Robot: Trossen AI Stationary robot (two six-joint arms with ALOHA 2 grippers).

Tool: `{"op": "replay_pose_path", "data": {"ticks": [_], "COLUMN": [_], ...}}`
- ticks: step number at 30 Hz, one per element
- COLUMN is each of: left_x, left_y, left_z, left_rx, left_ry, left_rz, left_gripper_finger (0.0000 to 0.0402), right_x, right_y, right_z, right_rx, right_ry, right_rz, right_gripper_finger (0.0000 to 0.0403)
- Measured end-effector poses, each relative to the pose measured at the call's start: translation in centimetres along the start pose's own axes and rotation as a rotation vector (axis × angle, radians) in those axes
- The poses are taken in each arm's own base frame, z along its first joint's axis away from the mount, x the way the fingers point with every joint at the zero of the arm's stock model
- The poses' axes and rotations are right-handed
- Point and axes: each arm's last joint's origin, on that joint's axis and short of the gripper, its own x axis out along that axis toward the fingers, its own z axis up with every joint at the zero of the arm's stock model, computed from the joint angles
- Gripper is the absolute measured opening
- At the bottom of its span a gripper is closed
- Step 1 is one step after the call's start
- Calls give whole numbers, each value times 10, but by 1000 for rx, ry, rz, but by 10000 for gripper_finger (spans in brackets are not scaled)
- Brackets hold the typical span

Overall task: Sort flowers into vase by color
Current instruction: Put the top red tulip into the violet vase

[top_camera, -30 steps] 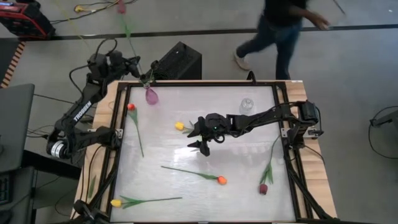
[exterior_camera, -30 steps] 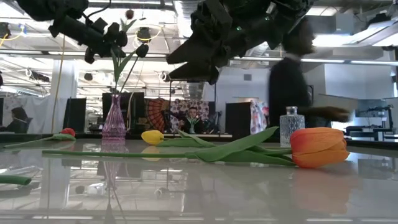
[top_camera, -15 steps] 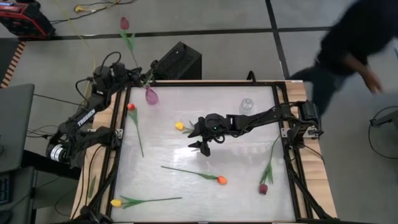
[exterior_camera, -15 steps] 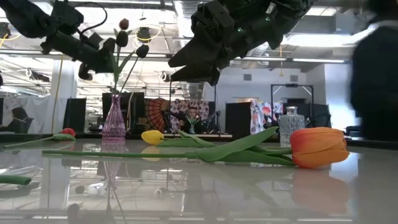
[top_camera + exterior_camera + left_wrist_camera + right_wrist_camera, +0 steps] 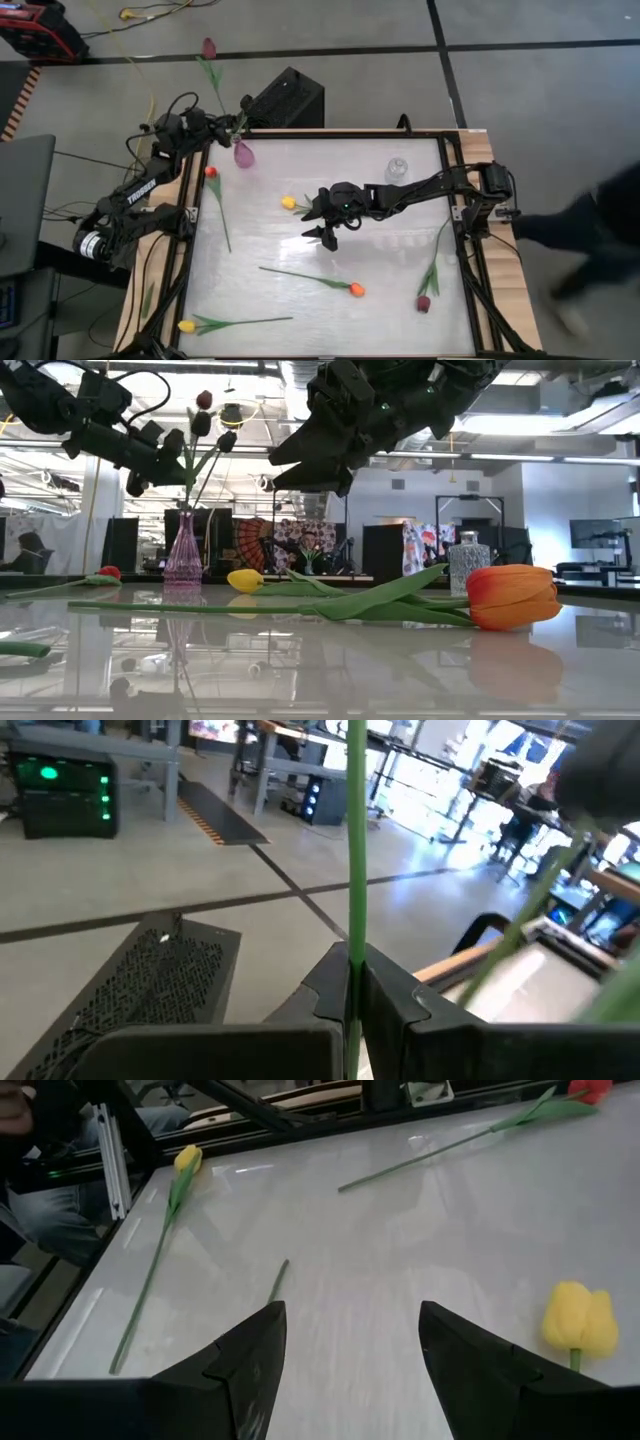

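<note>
My left gripper is at the table's far left corner, shut on a maroon tulip above the pink vase. In the low view the tulip's head stands above the gripper, and the stem runs down to the vase's mouth. My right gripper hangs open over the table's middle, holding nothing. A yellow tulip lies just beyond it on the table. Also flat on the table are a red tulip, an orange one, another yellow one and a maroon one. My left gripper pinches the tulip's green stem between its two fingers, roughly midway along it. The fingers come in level from the table's left and lie across the stem. The tulip stands nearly upright with its head up and its lower stem reaching down to the pink vase.
A clear glass vase stands at the far right of the table. A black box sits on the floor behind the far edge. A blurred person passes on the floor right of the table.
My left gripper has come down toward the pink vase with the maroon tulip, which stays upright with its head lower than before. A person has walked across the floor from behind the table to its right side.
</note>
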Motion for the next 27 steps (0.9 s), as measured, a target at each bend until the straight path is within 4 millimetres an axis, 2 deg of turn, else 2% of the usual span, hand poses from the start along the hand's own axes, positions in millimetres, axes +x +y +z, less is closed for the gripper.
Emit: {"op": "replay_pose_path", "data": {"ticks": [7,19,27], "left_x": [3,2,-14], "left_y": [-6,-4,-9], "left_z": [-4,-7,-3], "left_rx": [68,102,170], "left_ry": [31,63,71], "left_rz": [-27,1,11], "left_gripper_finger": [8,80,102], "right_x": [0,0,0], "right_y": [0,0,0], "right_z": [0,0,0], "right_rx": [16,25,19], "right_ry": [-4,2,4], "right_rz": [1,0,0], "right_gripper_finger": [255,255,255]}}
